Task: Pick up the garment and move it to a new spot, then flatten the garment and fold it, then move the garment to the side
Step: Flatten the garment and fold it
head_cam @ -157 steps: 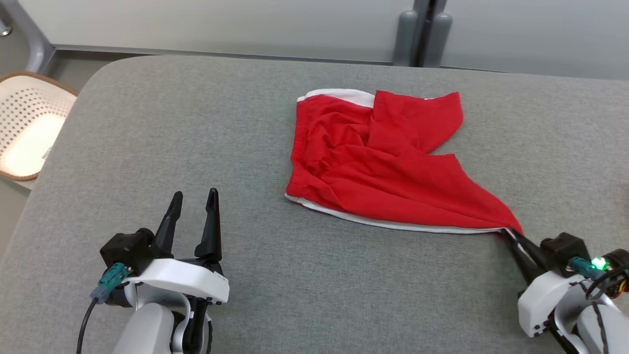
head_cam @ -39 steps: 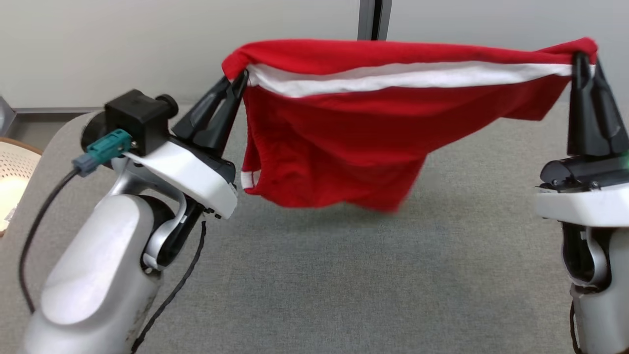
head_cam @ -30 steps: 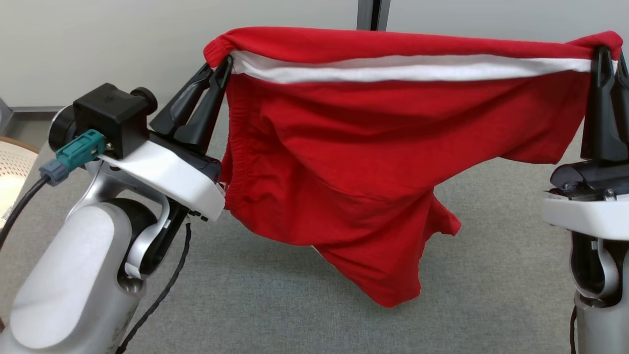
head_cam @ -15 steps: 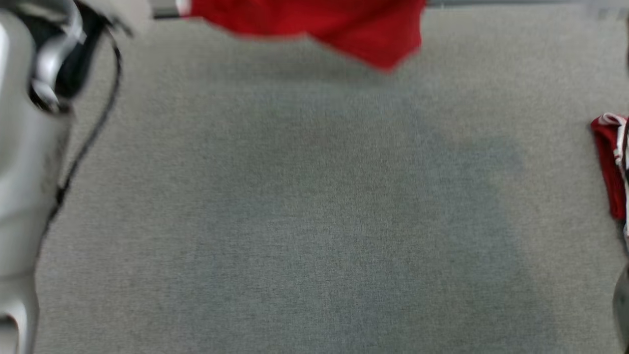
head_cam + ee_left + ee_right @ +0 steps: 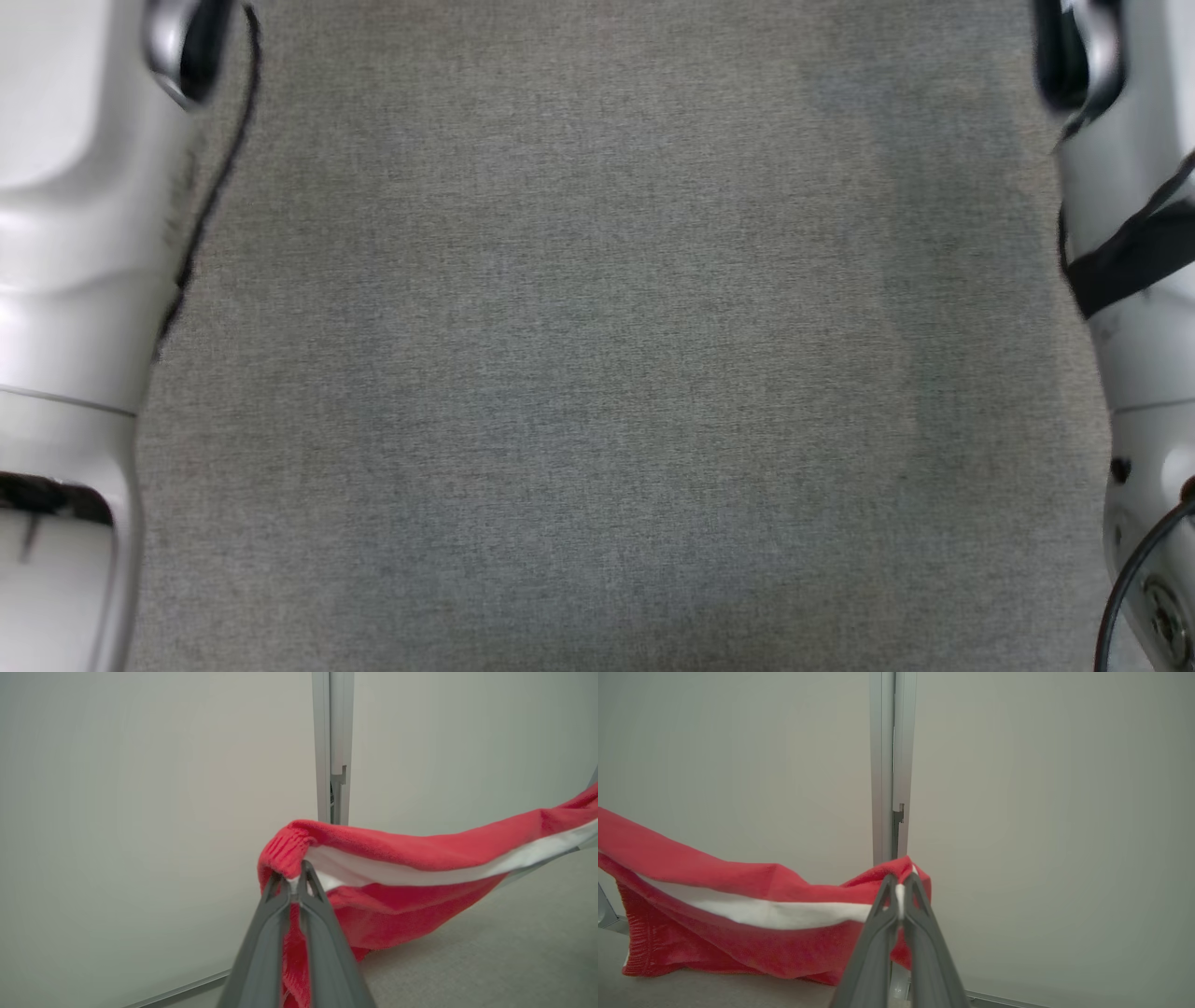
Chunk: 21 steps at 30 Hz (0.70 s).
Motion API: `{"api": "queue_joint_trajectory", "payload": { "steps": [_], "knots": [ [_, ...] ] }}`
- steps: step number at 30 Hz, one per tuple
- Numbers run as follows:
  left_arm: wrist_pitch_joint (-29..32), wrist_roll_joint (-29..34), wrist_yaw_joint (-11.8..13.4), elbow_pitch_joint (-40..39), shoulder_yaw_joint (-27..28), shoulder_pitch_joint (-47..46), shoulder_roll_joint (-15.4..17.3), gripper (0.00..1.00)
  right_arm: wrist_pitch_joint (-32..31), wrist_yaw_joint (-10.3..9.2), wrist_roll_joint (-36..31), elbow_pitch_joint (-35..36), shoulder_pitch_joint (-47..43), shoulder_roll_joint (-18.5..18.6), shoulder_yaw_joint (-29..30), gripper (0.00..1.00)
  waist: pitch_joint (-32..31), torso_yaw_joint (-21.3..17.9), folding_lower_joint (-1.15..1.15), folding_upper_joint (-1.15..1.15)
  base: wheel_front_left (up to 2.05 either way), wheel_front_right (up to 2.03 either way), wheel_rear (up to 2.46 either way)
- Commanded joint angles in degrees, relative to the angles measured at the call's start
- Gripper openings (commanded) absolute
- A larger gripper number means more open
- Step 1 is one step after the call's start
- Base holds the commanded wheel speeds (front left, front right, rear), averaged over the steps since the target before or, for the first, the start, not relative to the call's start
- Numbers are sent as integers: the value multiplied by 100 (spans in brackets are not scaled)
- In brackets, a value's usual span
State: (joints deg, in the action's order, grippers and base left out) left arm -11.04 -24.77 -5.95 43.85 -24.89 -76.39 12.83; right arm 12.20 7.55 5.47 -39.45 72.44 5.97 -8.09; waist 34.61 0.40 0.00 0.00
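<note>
So the garment [image 5: 420,851] was red with a white band along its top edge, ribbed at the corner. It hung in the air above the grey table [image 5: 597,373], strung out like a hammock. The left gripper [image 5: 292,882] was pinched tight on one corner and the right gripper [image 5: 900,885] on the other. The rest drooped in front of a pale wall [image 5: 1041,812].

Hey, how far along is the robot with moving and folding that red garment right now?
Done: the pick-up. The left hand and right hand are each shut on one end of the white-banded edge of the red garment, which hangs stretched between them over the grey table. In hand: carrying it to a new spot. Left: laying it down, flattening, folding, then moving it aside.
</note>
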Motion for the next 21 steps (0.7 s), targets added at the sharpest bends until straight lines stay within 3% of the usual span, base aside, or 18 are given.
{"api": "queue_joint_trajectory", "payload": {
  "steps": [1,7,13,21],
  "knots": [
    [-110,32,-29,162,-58,112,-35,0,73,-13,53,-196,-128,1,-58,0,62,64,0,0,0,0,0],
    [-395,239,-139,773,-641,714,-355,0,215,-13,200,-1248,-620,132,-491,0,-142,219,0,0,0,0,0],
    [-415,433,-149,716,-1387,1798,-284,0,271,-13,603,-1822,-1285,385,-1115,0,-694,298,0,0,0,0,0],
    [-417,350,-152,752,-1653,2724,-126,0,111,-13,1114,-2010,-1969,857,-2085,0,-1376,260,0,0,0,0,0]
  ]
}}
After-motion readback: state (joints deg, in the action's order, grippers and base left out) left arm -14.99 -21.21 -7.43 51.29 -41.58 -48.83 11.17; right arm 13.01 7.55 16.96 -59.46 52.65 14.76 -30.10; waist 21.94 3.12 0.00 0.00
